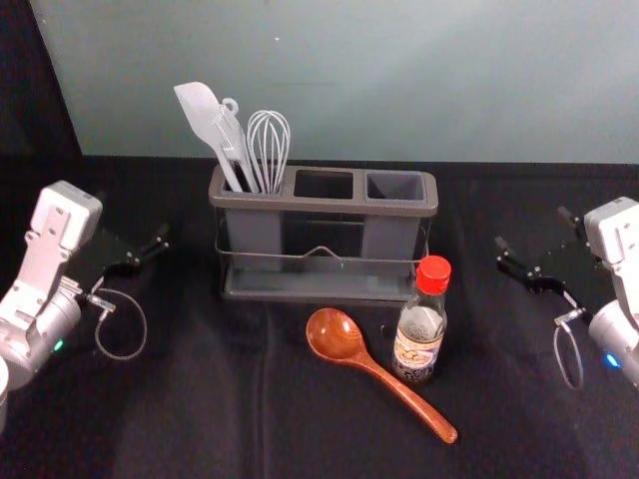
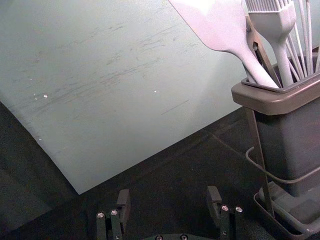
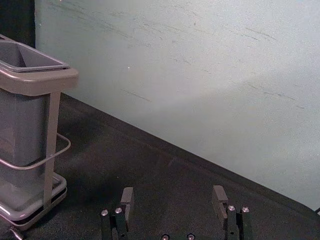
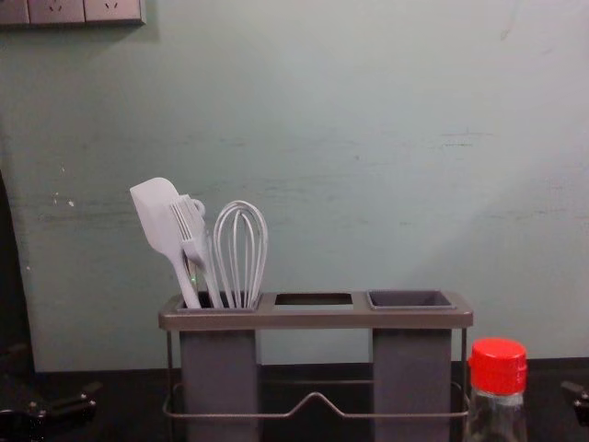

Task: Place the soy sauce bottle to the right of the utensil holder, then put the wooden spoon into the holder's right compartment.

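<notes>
The soy sauce bottle [image 1: 420,321], red-capped and upright, stands in front of the utensil holder's [image 1: 321,203] right end; the chest view also has the bottle [image 4: 498,378]. Left of it lies the wooden spoon [image 1: 378,370], its bowl toward the holder and its handle running toward the front right. The holder's right compartment [image 1: 395,187] holds nothing. My left gripper [image 1: 140,256] is over the table left of the holder, open and empty in the left wrist view [image 2: 169,202]. Right of the holder, my right gripper [image 1: 534,235] hangs open, also empty in the right wrist view [image 3: 173,202].
A white spatula [image 1: 206,119], a brush and a whisk [image 1: 269,146] stand in the holder's left compartment. Behind the black-covered table [image 1: 200,399] rises a pale green wall [image 1: 399,80]. A socket panel [image 4: 70,11] is high at the left in the chest view.
</notes>
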